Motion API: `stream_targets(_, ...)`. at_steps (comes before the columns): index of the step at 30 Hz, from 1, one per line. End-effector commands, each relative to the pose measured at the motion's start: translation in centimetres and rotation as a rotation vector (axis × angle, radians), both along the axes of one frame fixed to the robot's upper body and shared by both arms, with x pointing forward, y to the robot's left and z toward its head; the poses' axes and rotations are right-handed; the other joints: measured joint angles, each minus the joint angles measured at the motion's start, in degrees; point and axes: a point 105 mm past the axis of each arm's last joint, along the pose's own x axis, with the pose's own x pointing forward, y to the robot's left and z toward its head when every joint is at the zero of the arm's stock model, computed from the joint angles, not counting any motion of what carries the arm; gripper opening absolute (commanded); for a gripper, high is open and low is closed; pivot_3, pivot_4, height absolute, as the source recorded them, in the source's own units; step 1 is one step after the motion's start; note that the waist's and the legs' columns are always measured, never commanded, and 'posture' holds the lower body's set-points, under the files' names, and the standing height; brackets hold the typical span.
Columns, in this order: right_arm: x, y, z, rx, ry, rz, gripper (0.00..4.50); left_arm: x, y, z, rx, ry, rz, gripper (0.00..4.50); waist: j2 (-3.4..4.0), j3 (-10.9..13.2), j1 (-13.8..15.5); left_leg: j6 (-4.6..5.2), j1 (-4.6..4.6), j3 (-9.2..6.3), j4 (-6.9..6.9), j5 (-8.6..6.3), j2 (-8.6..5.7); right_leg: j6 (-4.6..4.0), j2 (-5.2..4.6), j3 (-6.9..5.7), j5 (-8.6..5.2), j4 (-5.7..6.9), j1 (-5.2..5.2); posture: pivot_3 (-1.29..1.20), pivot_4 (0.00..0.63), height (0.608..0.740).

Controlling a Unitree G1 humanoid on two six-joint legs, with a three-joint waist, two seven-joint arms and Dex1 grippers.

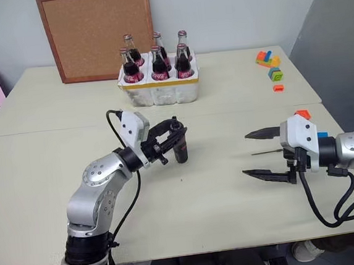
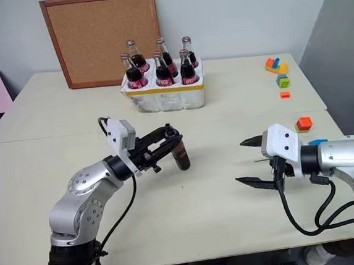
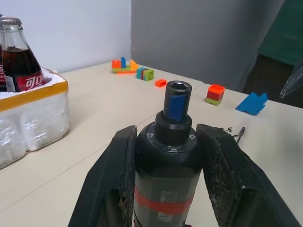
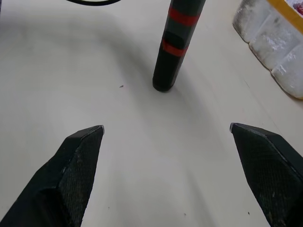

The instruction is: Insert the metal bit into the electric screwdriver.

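Pale cream tabletop point(image 1: 57, 180). On it: white bottle crate point(image 1: 160, 87) by corkboard point(image 1: 97, 31); coloured blocks point(image 1: 269, 62) far right; metal bit point(image 1: 267, 152) lying flat.

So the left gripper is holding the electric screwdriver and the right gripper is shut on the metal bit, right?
Not quite. The left gripper does hold the electric screwdriver, but the right gripper is open and empty. The left eye view shows the metal bit lying on the table between its fingers.

The right gripper point(image 4: 165, 137) has its two black fingers point(image 4: 73, 165) spread wide over the pale table point(image 4: 71, 71). Beyond them the electric screwdriver point(image 4: 176, 45) shows two red bands; a white, probably foam, tray point(image 4: 277, 47) is nearby.
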Motion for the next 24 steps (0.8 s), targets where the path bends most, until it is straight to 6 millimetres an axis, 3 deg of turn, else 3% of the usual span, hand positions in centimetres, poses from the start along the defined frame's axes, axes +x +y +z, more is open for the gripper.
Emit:
stream_targets(1,-0.2,0.7,1.8,0.059,-0.049,0.048,4.50,0.0,-1.2,1.8,-0.025,-0.066,-0.021,1.62,0.00,0.0,0.0,0.00,0.00,0.00,0.00,0.00,-0.02,0.02,0.00,0.00,0.01,0.00,0.02,0.00,0.150,0.740)
stream_targets(9,-0.3,1.0,3.0,0.139,-0.057,0.039,4.50,0.7,-3.4,4.2,-0.079,-0.133,-0.073,1.62,-0.03,0.0,0.2,0.00,-0.08,-0.01,0.00,0.00,-0.03,0.04,0.00,-0.01,0.02,-0.12,0.01,0.00,0.150,0.740)
stream_targets(13,1.5,-1.7,1.9,0.000,-0.089,-0.088,4.50,1.2,-4.5,3.3,-0.043,-0.149,-0.085,1.62,-0.03,0.0,0.2,0.00,-0.08,0.05,-0.02,0.00,-0.05,0.04,-0.01,0.07,0.02,-0.16,0.00,0.00,0.150,0.740)
stream_targets(18,2.5,-3.7,0.5,-0.140,-0.073,-0.113,4.50,1.3,-5.6,2.5,-0.046,-0.143,-0.094,1.62,-0.04,0.0,0.2,0.00,-0.07,0.10,-0.01,0.00,-0.08,0.04,-0.03,0.10,0.02,-0.14,-0.01,0.00,0.150,0.740)
stream_targets(24,4.7,-6.1,-3.1,-0.387,0.043,-0.103,4.50,1.1,-6.3,1.6,-0.041,-0.138,-0.095,1.62,-0.03,0.0,-0.2,0.00,-0.04,0.12,-0.05,0.00,-0.02,0.04,-0.02,0.13,0.02,-0.12,-0.02,0.00,0.150,0.740)
